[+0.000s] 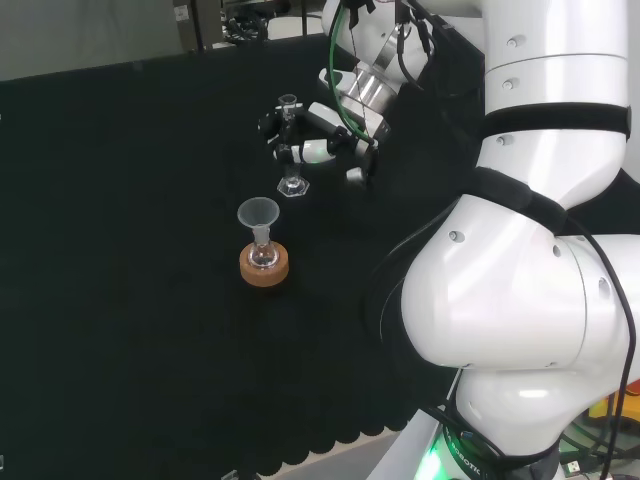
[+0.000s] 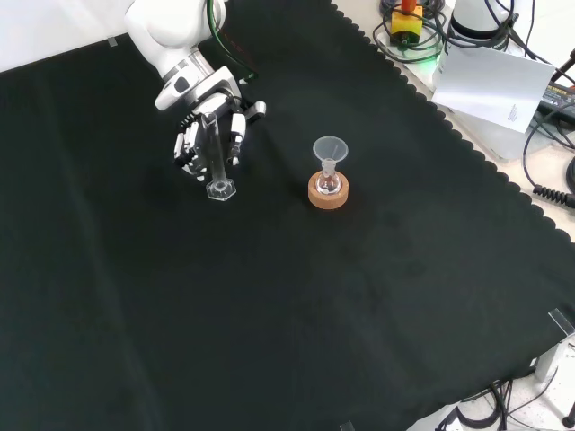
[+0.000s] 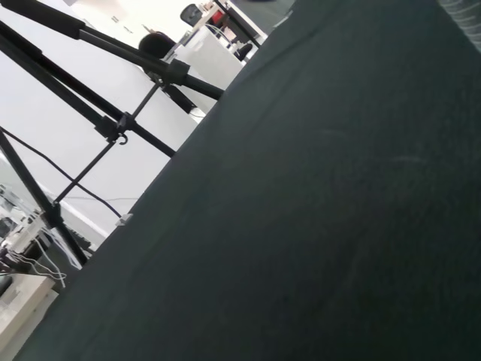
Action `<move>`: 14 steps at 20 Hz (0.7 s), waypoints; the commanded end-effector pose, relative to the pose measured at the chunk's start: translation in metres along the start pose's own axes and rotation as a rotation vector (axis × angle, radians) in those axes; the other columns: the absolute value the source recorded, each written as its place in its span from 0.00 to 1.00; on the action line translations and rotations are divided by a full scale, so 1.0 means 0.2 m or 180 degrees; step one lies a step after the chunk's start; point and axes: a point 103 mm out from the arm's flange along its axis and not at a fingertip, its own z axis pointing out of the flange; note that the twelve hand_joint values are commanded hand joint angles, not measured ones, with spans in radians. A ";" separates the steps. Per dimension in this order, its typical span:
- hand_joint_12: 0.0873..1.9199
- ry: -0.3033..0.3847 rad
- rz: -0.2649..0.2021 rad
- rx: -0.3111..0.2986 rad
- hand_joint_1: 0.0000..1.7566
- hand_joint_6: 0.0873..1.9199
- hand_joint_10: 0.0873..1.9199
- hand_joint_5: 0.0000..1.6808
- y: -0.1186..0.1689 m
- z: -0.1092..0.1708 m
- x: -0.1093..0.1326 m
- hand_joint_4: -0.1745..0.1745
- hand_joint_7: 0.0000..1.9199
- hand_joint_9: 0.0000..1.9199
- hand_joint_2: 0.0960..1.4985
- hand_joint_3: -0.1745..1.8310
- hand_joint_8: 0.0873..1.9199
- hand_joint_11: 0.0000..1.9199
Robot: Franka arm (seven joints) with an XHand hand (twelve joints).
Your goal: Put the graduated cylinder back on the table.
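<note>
While upright, clear graduated cylinder (image 2: 218,160) (hexagonal foot), robot hand (image 2: 205,135) curled round it

Even overhead room light is falling on the matte black cloth-covered counter (image 2: 296,314), absorbing shadows; the glossy white arm links (image 1: 530,250) are showing soft glare.

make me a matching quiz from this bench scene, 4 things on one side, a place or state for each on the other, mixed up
Things:
1. cylinder
2. funnel
3. cork ring
4. hand

Place or state:
a. lies flat on the cloth under a flask
b. fingers curled round a clear tube
c. sits in a flask's neck
d. upright, hexagonal foot low at the cloth

Pairs: 1-d, 2-c, 3-a, 4-b
</note>
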 end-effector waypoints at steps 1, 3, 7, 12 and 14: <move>0.68 -0.0080 0.0084 0.0041 0.53 0.17 0.00 0.22 0.01 -0.04 0.01 0.33 0.16 0.40 0.66 0.00 0.31 0.17; 0.69 -0.0123 0.0105 0.0053 0.52 0.12 0.00 0.20 0.00 -0.06 0.02 0.32 0.12 0.37 0.64 0.00 0.31 0.13; 0.70 -0.0294 0.0136 0.0028 0.50 0.06 0.00 0.21 -0.04 -0.13 0.06 0.32 0.09 0.35 0.63 0.00 0.32 0.10; 0.70 -0.0566 0.0219 -0.0066 0.50 0.04 0.00 0.21 -0.07 -0.25 0.15 0.31 0.08 0.34 0.63 0.00 0.32 0.09; 0.70 -0.0665 0.0255 -0.0093 0.49 0.04 0.00 0.21 -0.10 -0.31 0.19 0.31 0.08 0.34 0.63 0.00 0.32 0.09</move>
